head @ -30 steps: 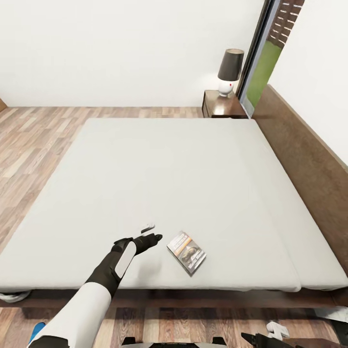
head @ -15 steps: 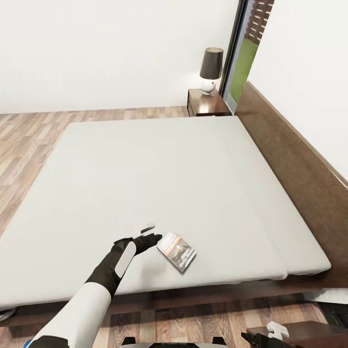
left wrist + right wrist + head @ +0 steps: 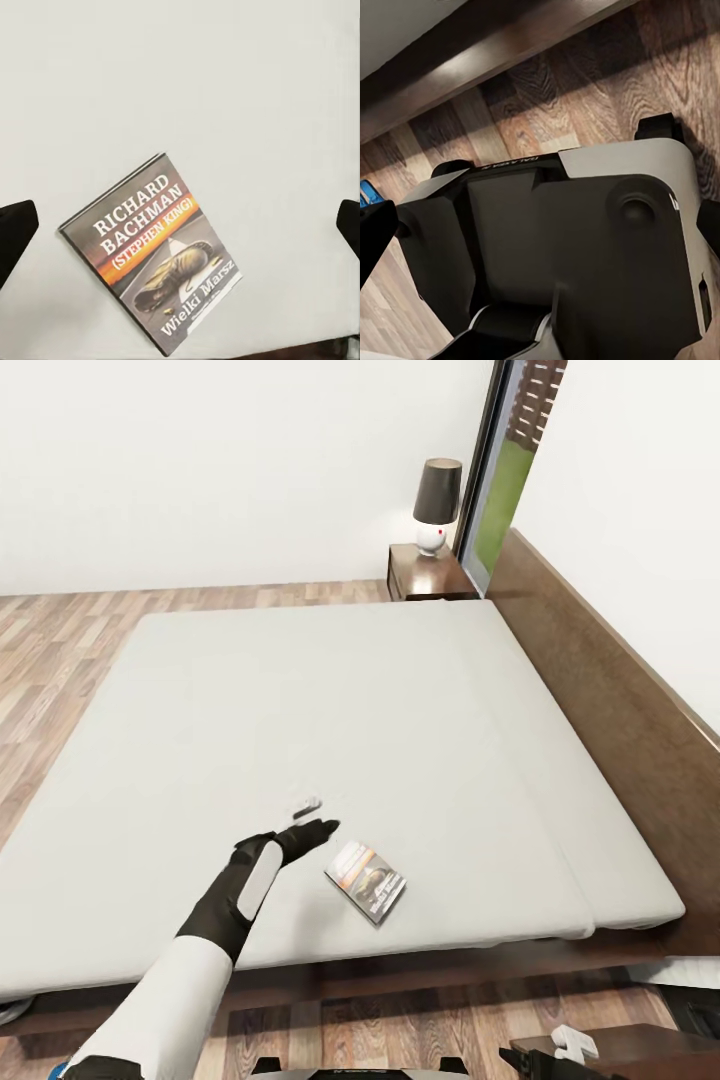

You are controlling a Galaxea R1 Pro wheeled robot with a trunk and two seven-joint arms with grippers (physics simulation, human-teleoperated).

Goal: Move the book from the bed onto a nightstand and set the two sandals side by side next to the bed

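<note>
1. Nearest to me, the robot's own base stood on the plank floor, and the right gripper hung low over it with its two dark fingertips spread wide apart and nothing between them
2. A sliver of bright blue showed on the floor by the bed frame, possibly one of the sandals, though too little of it showed to be sure; I judged that neither was set out yet
3. The left gripper hovered over the mattress just beside the book, wide open and empty
4. The book lay flat near the front edge of the bed, cover up, its long axis running diagonally from upper left to lower right in the head view, towards the headboard side; it was not yet lifted, so the whole task seemed still ahead
5. Far off, a nightstand with a lamp stood beside the headboard, well apart from the book
</note>
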